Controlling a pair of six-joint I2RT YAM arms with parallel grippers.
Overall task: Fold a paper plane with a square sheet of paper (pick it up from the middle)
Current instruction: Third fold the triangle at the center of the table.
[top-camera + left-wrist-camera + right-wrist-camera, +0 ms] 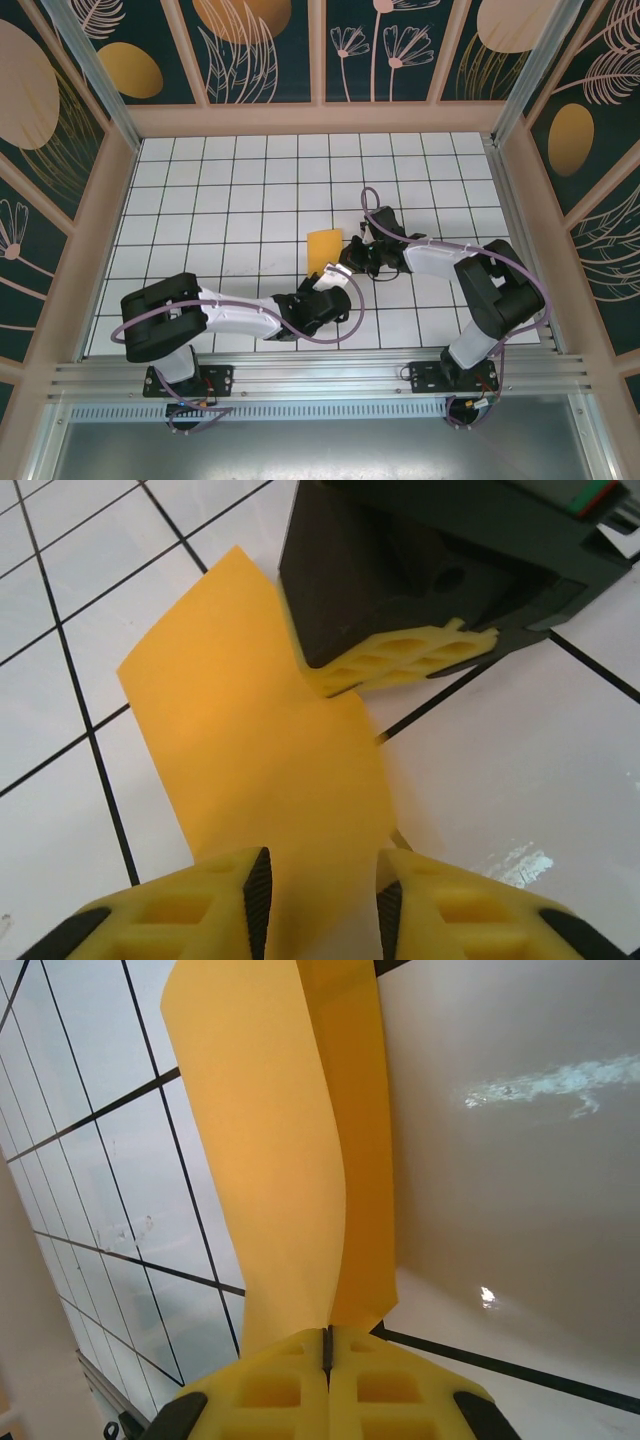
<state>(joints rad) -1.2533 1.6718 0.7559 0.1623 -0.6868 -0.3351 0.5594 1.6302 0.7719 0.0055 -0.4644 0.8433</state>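
Square sheet of paper [323, 250]: 1 fold underway; I judge most folds remain.
Right gripper [327, 1345] pinches its edge; left gripper [322, 880] spread over it.

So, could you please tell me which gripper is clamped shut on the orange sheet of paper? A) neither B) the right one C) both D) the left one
B: the right gripper has its fingers pressed together on the sheet of paper, while the left gripper has its fingers apart on either side of it.
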